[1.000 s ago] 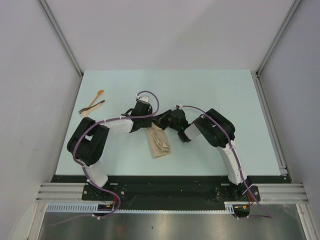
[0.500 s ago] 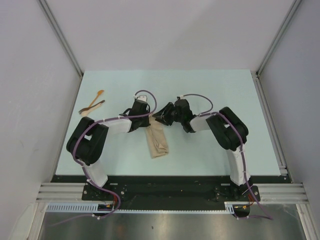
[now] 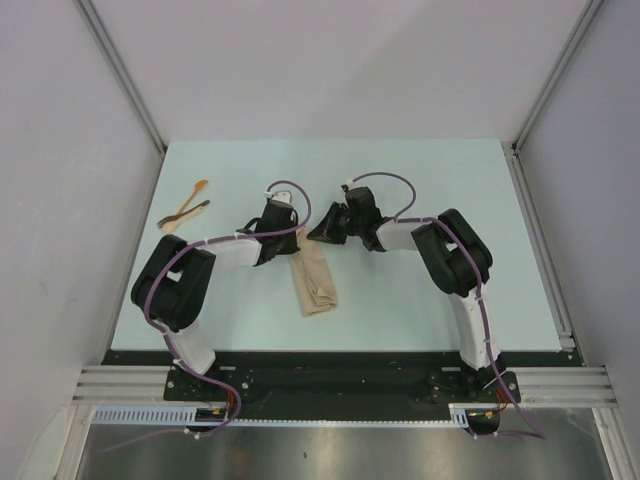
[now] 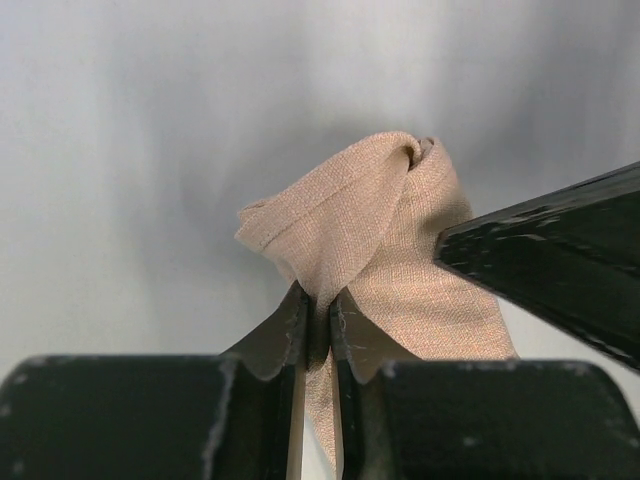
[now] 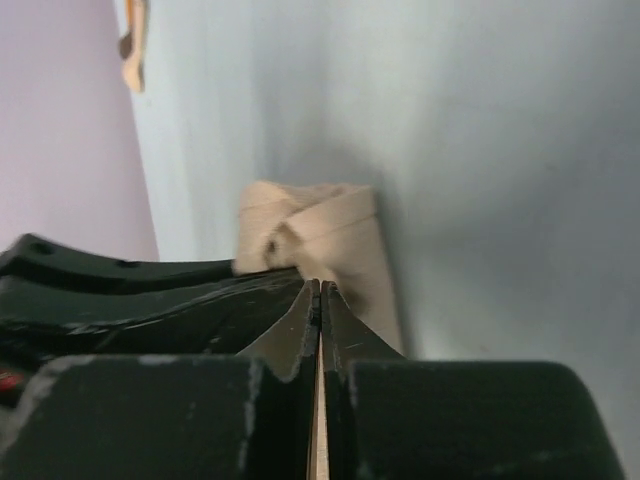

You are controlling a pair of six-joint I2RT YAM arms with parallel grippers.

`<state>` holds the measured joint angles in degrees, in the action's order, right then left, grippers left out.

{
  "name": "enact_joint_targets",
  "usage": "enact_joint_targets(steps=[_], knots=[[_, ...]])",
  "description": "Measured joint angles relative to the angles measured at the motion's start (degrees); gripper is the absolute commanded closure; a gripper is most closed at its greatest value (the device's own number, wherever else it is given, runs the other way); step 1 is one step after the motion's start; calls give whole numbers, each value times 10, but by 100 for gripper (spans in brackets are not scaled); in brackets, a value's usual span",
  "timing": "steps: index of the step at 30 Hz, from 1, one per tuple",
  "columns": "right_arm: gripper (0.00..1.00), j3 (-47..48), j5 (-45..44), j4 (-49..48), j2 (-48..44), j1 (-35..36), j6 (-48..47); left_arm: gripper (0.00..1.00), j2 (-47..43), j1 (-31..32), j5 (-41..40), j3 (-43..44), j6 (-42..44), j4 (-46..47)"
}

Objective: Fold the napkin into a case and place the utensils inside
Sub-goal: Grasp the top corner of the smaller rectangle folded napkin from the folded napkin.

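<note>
Napkin, folded narrow, is pinched at its far end by the left pincer, the right pincer shut empty, so a lone tug could undo the folds.

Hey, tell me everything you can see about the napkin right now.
The napkin is plain beige-tan woven cloth, folded into a narrow strip. It lies on the pale green table, running near to far with a slight tilt. Its far end is bunched and raised, pinched by the left gripper. The right gripper, shut and empty, sits close beside that end; whether it touches the cloth cannot be told.
</note>
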<state>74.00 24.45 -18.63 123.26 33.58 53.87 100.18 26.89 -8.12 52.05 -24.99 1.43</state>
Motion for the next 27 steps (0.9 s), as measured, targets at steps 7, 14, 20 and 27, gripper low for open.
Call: enact_joint_targets(steps=[7, 14, 20, 27], knots=[[100, 19, 12, -11, 42, 11, 3, 87, -1, -1, 0, -1, 0, 0], [100, 27, 5, -38, 51, 29, 18, 77, -2, -2, -2, -1, 0, -4], [100, 16, 3, -83, 65, 30, 58, 60, -16, -7, -8, -1, 0, -33], [100, 4, 2, -110, 67, 31, 84, 71, -35, -8, -36, 21, 2, -61]])
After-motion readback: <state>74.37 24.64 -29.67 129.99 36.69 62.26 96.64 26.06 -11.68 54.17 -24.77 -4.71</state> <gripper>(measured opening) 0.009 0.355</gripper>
